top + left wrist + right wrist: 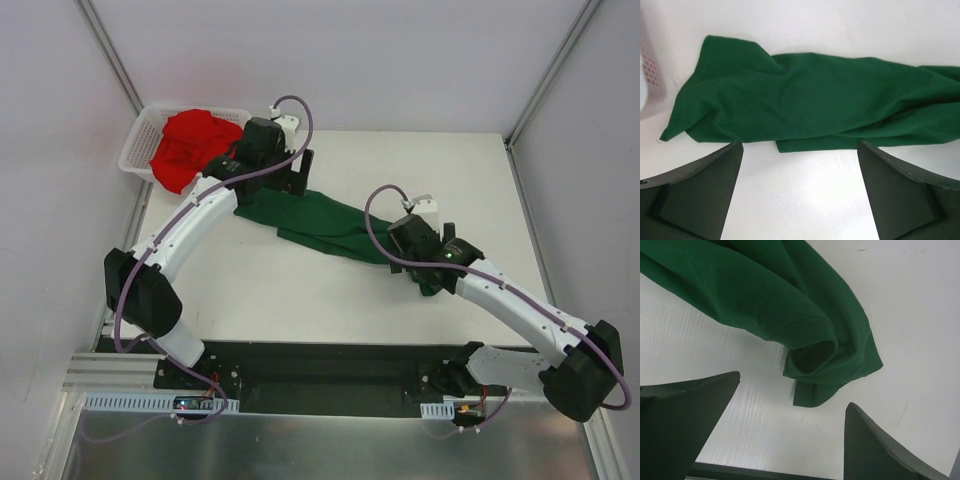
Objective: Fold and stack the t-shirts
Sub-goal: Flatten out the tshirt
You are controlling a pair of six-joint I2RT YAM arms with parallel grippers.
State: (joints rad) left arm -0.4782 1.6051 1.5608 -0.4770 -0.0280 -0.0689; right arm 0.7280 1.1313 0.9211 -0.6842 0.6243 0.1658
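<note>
The dark green t-shirt lies stretched in a crumpled band across the white table, from back left to front right. In the left wrist view the green t-shirt spreads just beyond my left gripper, which is open over bare table and holds nothing. My left gripper hovers at the shirt's left end. My right gripper is at its right end. In the right wrist view my right gripper stands open, with the rolled sleeve end of the green t-shirt just ahead of it. The red t-shirt is heaped in the basket.
A white mesh basket stands at the table's back left corner, and its wall shows at the left of the left wrist view. The white table has grey walls behind and beside it.
</note>
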